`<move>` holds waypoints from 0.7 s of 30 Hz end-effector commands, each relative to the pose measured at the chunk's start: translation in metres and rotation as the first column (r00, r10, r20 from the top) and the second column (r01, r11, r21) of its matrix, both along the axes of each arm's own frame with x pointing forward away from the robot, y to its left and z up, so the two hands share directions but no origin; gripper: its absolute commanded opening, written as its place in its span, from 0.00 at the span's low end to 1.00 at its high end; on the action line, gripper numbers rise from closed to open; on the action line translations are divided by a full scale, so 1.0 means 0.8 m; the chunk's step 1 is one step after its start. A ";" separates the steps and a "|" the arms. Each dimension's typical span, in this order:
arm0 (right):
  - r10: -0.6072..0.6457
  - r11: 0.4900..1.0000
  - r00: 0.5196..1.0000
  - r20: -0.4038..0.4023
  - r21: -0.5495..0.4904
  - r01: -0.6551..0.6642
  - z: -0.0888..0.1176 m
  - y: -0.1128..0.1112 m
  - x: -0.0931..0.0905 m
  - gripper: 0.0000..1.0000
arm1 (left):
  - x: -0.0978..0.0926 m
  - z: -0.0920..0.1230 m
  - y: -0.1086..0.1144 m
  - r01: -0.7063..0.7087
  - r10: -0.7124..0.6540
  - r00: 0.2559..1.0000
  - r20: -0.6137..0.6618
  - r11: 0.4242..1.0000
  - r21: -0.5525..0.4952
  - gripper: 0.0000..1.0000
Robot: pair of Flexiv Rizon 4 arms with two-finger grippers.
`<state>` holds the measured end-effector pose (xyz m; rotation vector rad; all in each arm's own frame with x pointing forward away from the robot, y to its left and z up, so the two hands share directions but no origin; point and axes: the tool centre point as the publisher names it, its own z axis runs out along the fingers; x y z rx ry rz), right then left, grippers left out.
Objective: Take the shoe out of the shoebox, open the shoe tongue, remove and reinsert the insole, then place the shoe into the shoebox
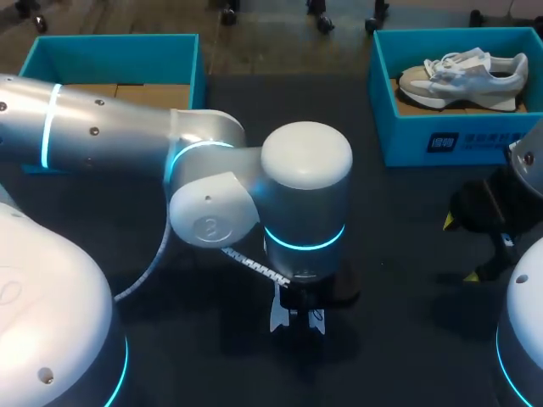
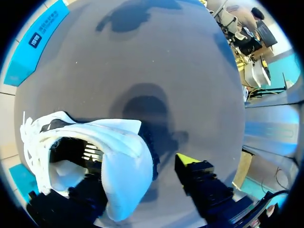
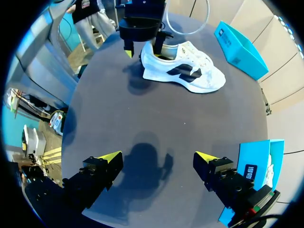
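Note:
A white shoe [image 3: 183, 66] with black side marks lies on its sole on the dark table, out of any box. My left gripper [image 2: 137, 175] straddles the heel wall of this shoe [image 2: 95, 147]. One finger is down inside the shoe opening. The other yellow fingertip [image 2: 187, 159] stands outside, a small gap away from the heel, so the jaws are open. In the head view the left arm covers nearly all of the shoe [image 1: 278, 315] below the left gripper [image 1: 297, 315]. My right gripper [image 3: 157, 159] hovers open and empty over bare table at the right [image 1: 465, 250].
A blue shoebox [image 1: 441, 140] at the back right holds a second pale shoe [image 1: 462, 78]. Another blue shoebox [image 1: 110, 55] stands at the back left, with brown cardboard inside. The left arm's elbow [image 1: 305, 186] spans the table's middle.

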<state>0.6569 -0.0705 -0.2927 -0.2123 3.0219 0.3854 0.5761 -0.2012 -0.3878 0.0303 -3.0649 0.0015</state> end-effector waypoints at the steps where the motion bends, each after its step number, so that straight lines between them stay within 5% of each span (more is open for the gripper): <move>1: 0.000 1.000 1.000 0.003 -0.001 0.000 -0.001 0.000 -0.002 1.00 | 0.005 -0.007 -0.006 -0.015 0.015 1.000 -0.005 1.000 0.013 0.00; 21: 0.000 1.000 1.000 0.003 -0.001 0.000 -0.001 0.000 -0.002 1.00 | 0.025 0.023 0.010 -0.087 0.088 0.996 0.028 0.996 -0.019 0.00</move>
